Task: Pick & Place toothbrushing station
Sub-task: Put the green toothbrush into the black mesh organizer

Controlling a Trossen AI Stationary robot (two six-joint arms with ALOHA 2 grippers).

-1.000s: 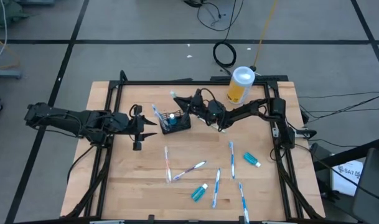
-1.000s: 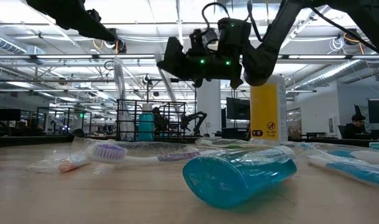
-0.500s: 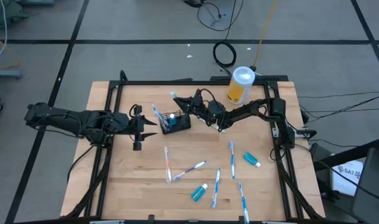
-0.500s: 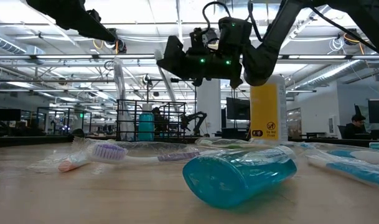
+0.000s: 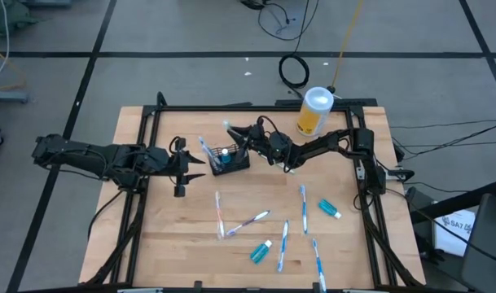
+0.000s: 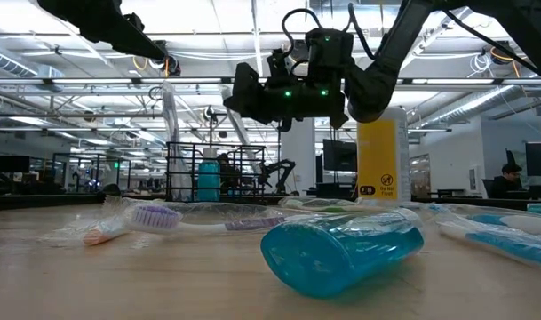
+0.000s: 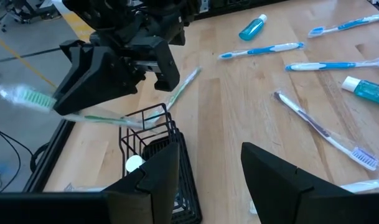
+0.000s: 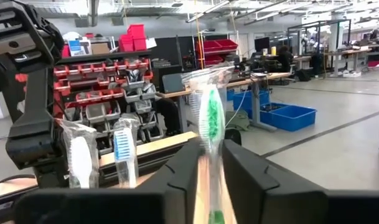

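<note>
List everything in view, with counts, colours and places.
caddy: one, black wire mesh, rear centre of the table.
caddy toothbrushes: two visible, wrapped, standing in it.
caddy tube: one, teal, inside.
green toothbrush: one, wrapped, at the right gripper above the caddy.
loose toothbrushes: five, mostly white-and-blue, lying on the table's front half.
loose tubes: two, teal, among them.
canister: one, yellow, white lid, rear right.
cable coil: one, black, on the floor behind.
left gripper: open, empty, beside the caddy.
right gripper: over the caddy.
</note>
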